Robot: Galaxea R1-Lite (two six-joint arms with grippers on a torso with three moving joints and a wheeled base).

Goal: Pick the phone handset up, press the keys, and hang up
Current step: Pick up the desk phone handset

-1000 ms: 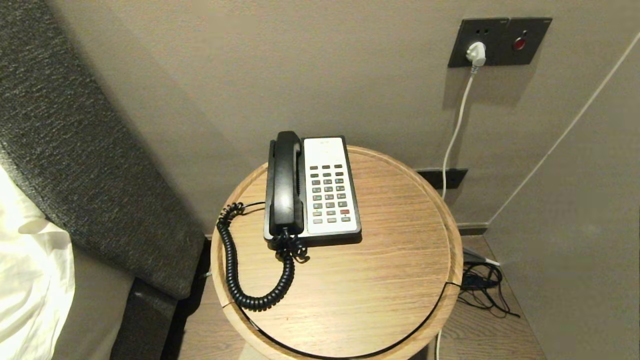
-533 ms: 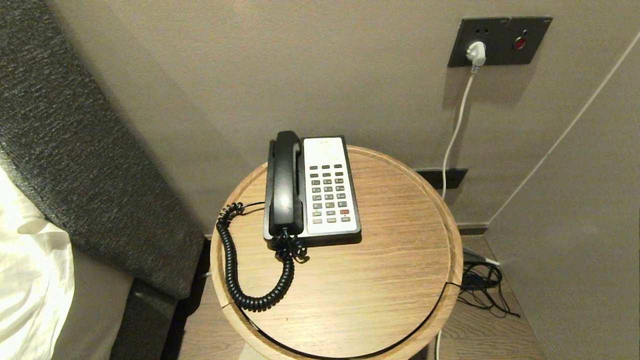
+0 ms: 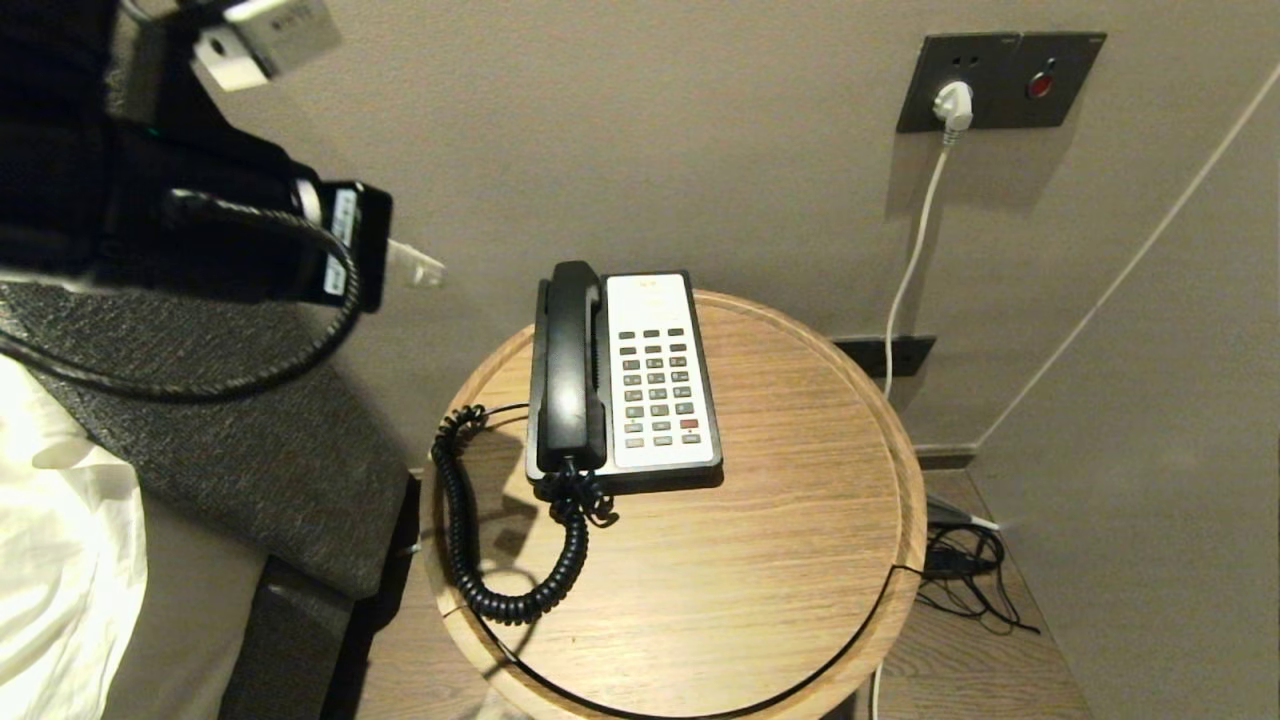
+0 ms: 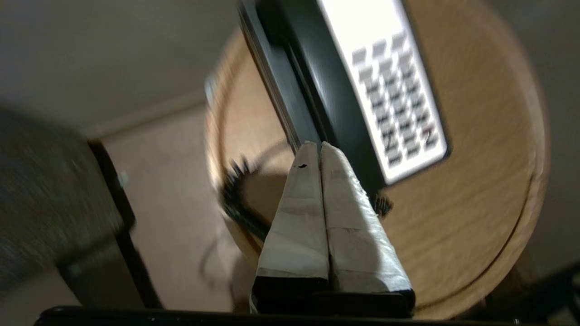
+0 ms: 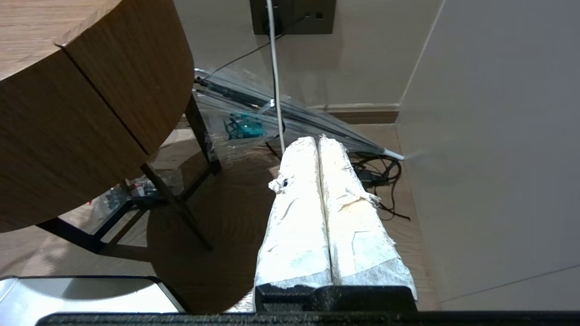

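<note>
The left gripper (image 3: 415,268) reaches in from the upper left, held in the air well apart from the round wooden tabletop (image 3: 780,560), its taped fingers (image 4: 299,217) pressed together and empty. The phone handset (image 3: 570,365) lies in its cradle on the phone base (image 3: 660,380). The right gripper (image 5: 319,149) hangs beside the table well above the floor, fingers together, holding nothing.
</note>
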